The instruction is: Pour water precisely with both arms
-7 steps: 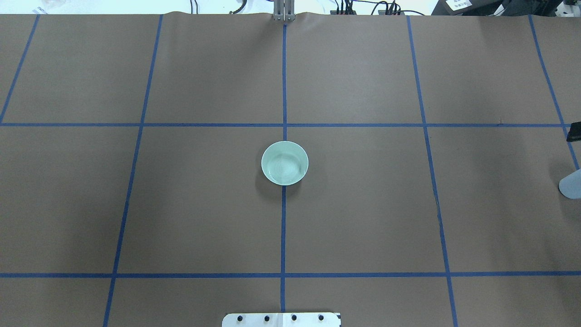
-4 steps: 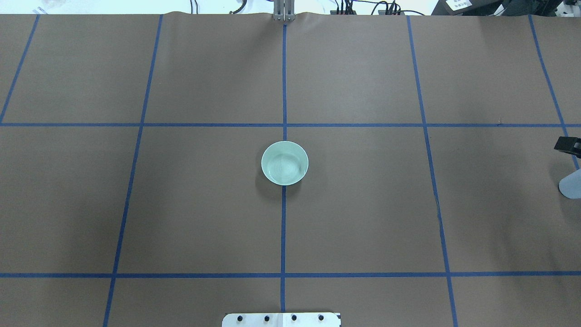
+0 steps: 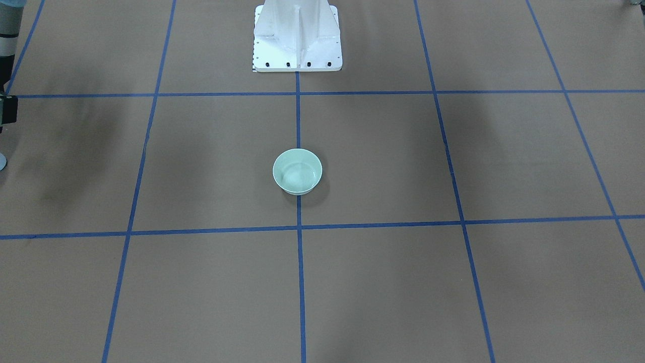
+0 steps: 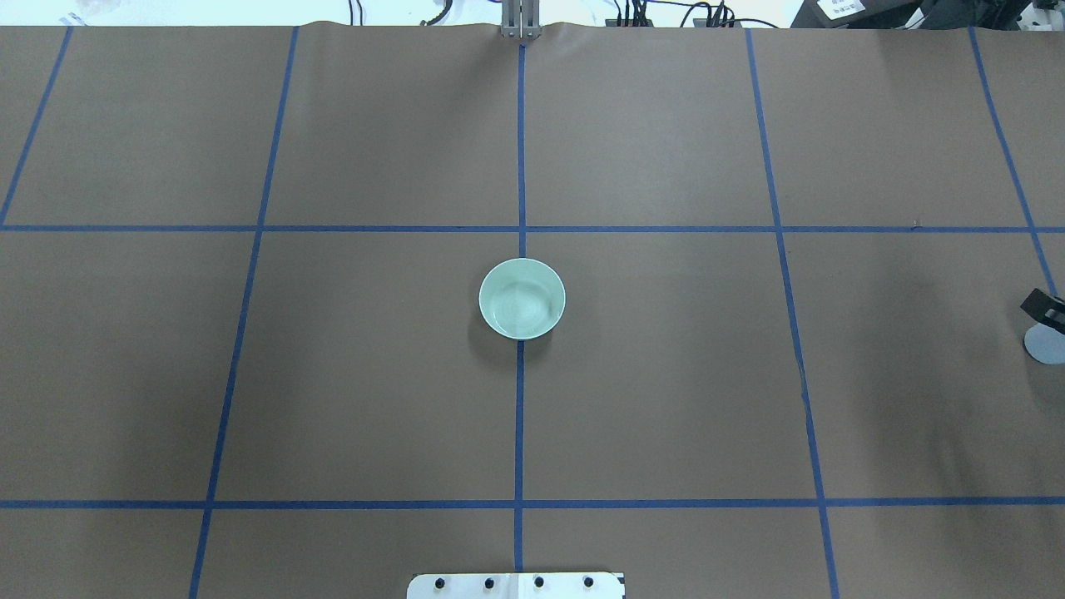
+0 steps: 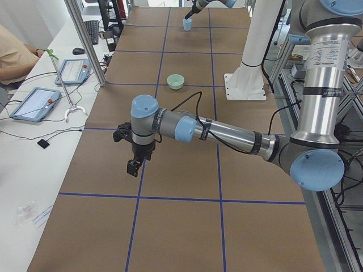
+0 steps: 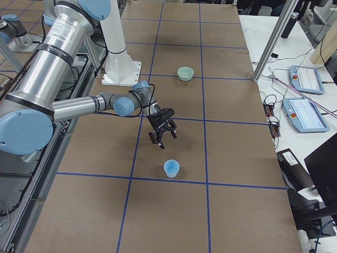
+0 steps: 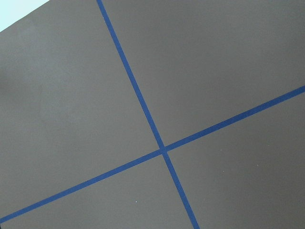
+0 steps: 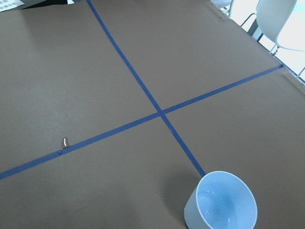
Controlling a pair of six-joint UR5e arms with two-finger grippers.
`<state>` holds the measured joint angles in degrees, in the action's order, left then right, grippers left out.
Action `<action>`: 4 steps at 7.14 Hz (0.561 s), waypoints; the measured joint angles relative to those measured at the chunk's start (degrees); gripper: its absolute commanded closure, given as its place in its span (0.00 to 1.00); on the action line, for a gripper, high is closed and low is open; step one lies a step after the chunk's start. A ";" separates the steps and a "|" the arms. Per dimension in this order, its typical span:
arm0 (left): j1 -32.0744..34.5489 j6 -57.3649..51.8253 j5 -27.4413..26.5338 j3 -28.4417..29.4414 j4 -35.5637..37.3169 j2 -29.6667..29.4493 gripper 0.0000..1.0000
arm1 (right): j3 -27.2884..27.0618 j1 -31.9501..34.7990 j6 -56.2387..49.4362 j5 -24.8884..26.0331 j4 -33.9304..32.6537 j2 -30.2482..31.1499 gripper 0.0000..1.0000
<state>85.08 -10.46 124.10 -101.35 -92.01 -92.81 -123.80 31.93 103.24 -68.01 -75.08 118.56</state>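
Front view: green bowl (image 3: 297, 171) mid-worktop.
Right side: right gripper (image 6: 162, 139), fingers apart and empty, near blue cup (image 6: 171, 168) at the worktop's right end.
Right wrist: water (image 8: 217, 202) in cup.
Left side: left gripper (image 5: 134, 164), spread not readable.
I judge the step is reaching; next I must straddle the cup and clamp.

The bench (image 4: 666, 374) is matt brown, crossed by a grid of blue tape lines (image 4: 519, 416). On one line sits a plain, pale mint-green bowl (image 4: 522, 299); it is empty. Well off to the bowl's side stands a pale blue cup (image 6: 171, 168). On the robot's side of the bowl, the pedestal (image 3: 297, 35) is white with black bolt heads. The left arm (image 5: 227, 133) and right arm (image 6: 58, 68) are silver-grey with pale-blue joint caps and black cables. The left tool (image 5: 133, 169) and right tool (image 6: 162, 139) are black.
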 measured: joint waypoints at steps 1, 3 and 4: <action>0.00 0.00 0.00 -0.07 0.01 0.00 0.00 | 2.16 -2.71 5.61 3.52 -0.12 0.19 0.01; 0.00 -0.02 0.00 -0.18 0.07 0.00 0.00 | 6.12 -6.75 13.74 8.61 -1.53 -0.17 0.02; 0.01 -0.06 0.00 -0.25 0.07 0.00 0.00 | 7.45 -8.20 16.76 10.30 -4.55 -1.18 0.02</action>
<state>85.09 -10.52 124.10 -101.60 -91.94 -92.81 -116.34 23.73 120.00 -57.70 -79.63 117.38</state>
